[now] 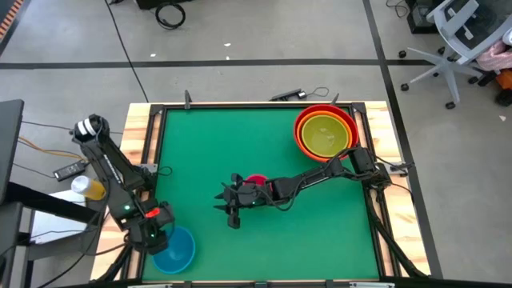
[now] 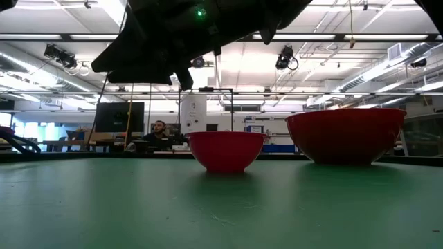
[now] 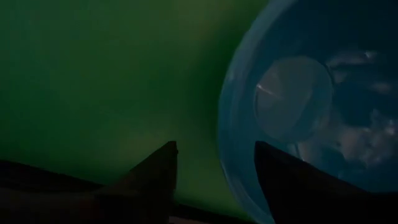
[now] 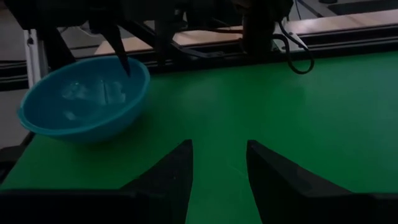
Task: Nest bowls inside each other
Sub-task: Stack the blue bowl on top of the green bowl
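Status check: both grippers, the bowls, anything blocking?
Left gripper open, astride light blue plastic bowl's rim. Right gripper open, empty, mid-table beside small magenta-pink bowl. Yellow-green bowl nested in orange, red. No obstruction seen.

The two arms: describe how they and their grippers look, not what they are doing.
Both arms are dark, jointed and slim, with black cables along them. The left arm shows a small red-orange patch near its wrist. The right gripper has two dark tapered fingers; the left gripper's fingers look alike.
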{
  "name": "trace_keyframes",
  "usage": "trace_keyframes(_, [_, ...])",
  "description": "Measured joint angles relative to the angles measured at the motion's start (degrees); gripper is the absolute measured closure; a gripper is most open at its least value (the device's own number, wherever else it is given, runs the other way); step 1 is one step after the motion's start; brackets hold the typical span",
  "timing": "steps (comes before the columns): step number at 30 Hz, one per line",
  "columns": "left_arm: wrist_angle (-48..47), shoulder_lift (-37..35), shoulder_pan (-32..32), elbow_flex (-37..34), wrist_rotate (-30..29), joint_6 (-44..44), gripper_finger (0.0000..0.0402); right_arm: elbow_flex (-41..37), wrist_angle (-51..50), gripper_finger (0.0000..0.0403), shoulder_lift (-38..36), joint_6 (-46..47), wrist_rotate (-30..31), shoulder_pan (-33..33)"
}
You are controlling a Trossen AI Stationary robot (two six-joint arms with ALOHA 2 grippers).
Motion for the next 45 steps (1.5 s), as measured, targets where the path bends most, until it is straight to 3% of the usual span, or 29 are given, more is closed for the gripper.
trace_keyframes(14, [3.4,4.8,3.7,0.3,1.7,5.0,0.0385,0.0,-0.4,0.0249,0.0,-0.7,0.0,0.0])
trace_keyframes(29, [4.2,4.9,11.1,0.2,4.2,13.0,0.0391,0.0,-9.8,0.0249,0.0,-32.1,-1.9,1.4])
trace_keyframes(38, [2.7,3.8,19.4,0.1,3.2,13.9,0.0391,0.0,-12.1,0.0249,-0.1,-37.1,0.2,3.3])
trace_keyframes(45, [-2.8,-2.2,27.8,-0.1,1.9,18.7,0.0392,0.0,-19.8,0.0249,-1.1,-46.8,8.1,5.3])
